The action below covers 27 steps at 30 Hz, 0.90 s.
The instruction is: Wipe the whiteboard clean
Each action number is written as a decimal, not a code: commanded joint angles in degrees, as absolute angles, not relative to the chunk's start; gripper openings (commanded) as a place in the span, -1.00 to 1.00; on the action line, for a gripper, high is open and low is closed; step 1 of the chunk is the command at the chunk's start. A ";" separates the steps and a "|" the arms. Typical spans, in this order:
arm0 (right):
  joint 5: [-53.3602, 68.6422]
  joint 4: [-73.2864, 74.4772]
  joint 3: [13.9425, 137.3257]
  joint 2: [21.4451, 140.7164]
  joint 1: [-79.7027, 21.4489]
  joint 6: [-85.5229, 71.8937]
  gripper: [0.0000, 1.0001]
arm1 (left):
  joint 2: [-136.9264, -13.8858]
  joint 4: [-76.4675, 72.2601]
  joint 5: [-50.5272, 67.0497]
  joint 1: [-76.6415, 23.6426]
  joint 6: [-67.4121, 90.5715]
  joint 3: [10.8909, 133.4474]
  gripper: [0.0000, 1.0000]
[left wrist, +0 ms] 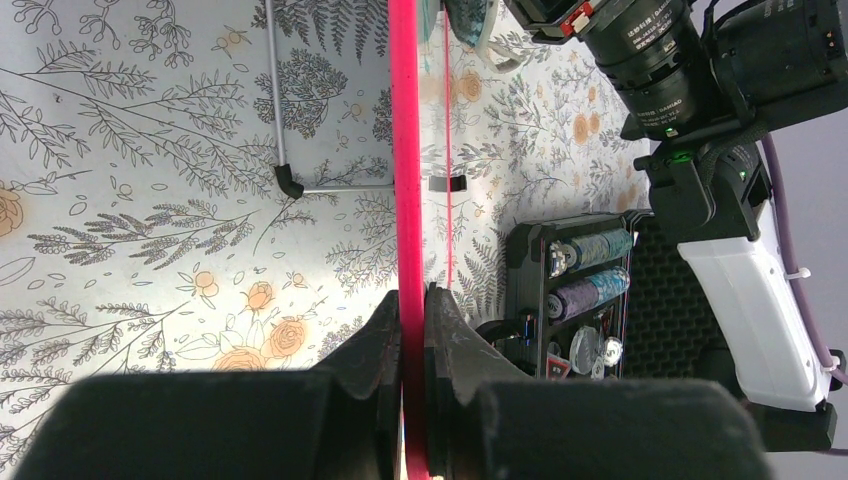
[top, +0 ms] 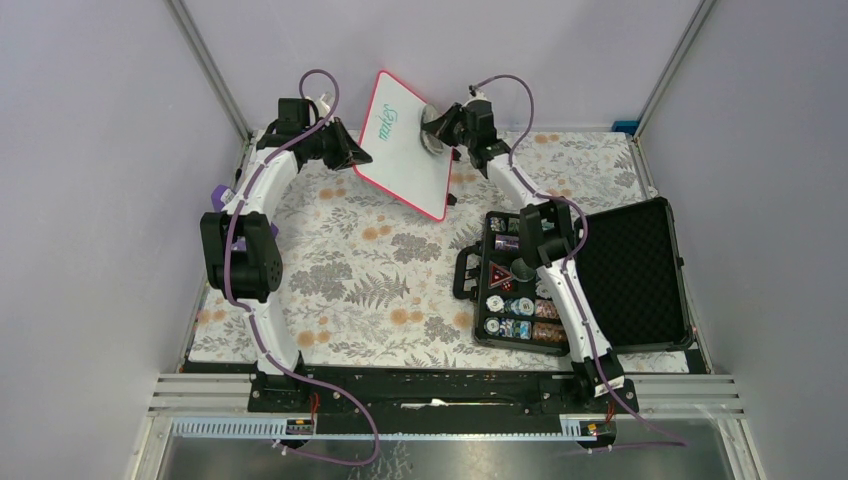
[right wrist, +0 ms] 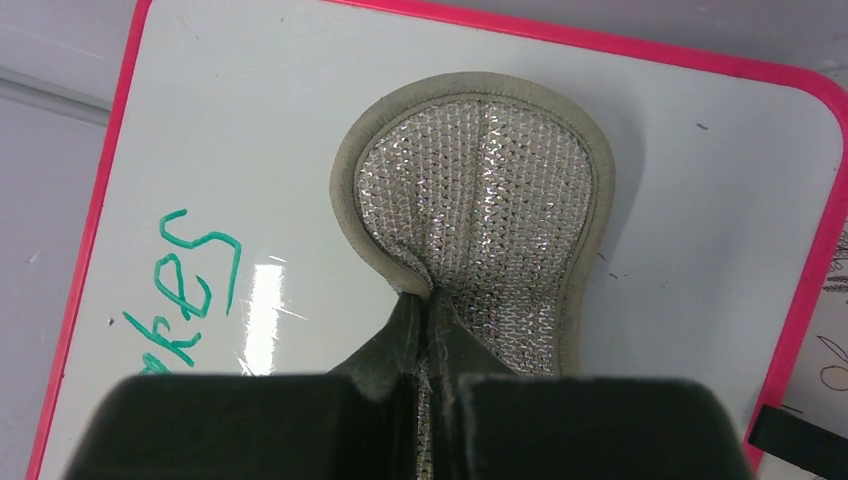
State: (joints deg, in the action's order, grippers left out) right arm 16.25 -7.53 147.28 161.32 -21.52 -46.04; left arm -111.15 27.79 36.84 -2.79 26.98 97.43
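The whiteboard (top: pixel 410 150), white with a pink rim, is tilted up off the floral mat at the back of the table. Green writing (top: pixel 382 125) runs along its upper left part. My left gripper (top: pixel 358 158) is shut on the board's left edge; in the left wrist view the pink rim (left wrist: pixel 405 150) passes straight between the jaws of the left gripper (left wrist: pixel 412 300). My right gripper (right wrist: pixel 428 305) is shut on a silver mesh pad (right wrist: pixel 480 200), which lies flat against the board's face (right wrist: pixel 250 150), right of the green writing (right wrist: pixel 185 290).
An open black case of poker chips (top: pixel 520 280) lies on the mat at the right, its foam lid (top: pixel 630 270) folded out toward the wall. The right arm (top: pixel 560 270) reaches over it. Pale lavender walls close in both sides and the back.
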 commanded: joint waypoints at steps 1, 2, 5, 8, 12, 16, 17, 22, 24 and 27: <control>16.92 -2.87 144.82 161.86 -19.81 -46.80 -1.00 | -113.41 32.47 36.00 -4.03 19.74 97.73 -1.00; 15.83 -1.27 143.76 162.10 -18.86 -46.16 -1.00 | -113.38 32.50 35.98 -4.16 19.69 97.72 -1.00; 16.30 2.04 144.92 164.80 -16.55 -46.75 -1.00 | -113.51 32.39 36.11 -4.39 19.52 97.78 -1.00; 15.80 5.27 148.97 167.28 -16.02 -46.03 -1.00 | -113.87 32.41 36.23 -4.48 19.51 97.82 -1.00; 16.85 3.39 146.37 165.48 -17.03 -46.64 -1.00 | -114.19 32.47 36.54 -4.61 19.66 97.89 -1.00; 18.00 4.89 152.95 163.76 -21.84 -42.23 -1.00 | -114.43 32.50 36.70 -4.95 19.78 98.00 -1.00; 18.20 3.98 152.71 162.26 -23.28 -41.45 -1.00 | -114.48 32.44 36.72 -4.96 19.78 98.00 -1.00; 21.78 -6.20 147.99 155.91 -28.18 -41.78 -1.00 | -114.54 32.47 36.48 -5.08 19.69 98.00 -1.00; 23.54 -7.92 150.31 157.69 -28.82 -43.41 -1.00 | -114.44 32.50 36.47 -5.16 19.69 97.97 -1.00; 23.17 -7.62 153.15 160.74 -27.95 -44.65 -1.00 | -114.43 32.45 36.39 -5.26 19.60 97.91 -1.00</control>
State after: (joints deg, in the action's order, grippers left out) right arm 16.29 -5.39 149.47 160.77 -23.73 -42.63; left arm -111.59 28.42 37.15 -2.85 26.74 98.02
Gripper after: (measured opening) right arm 0.023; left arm 0.077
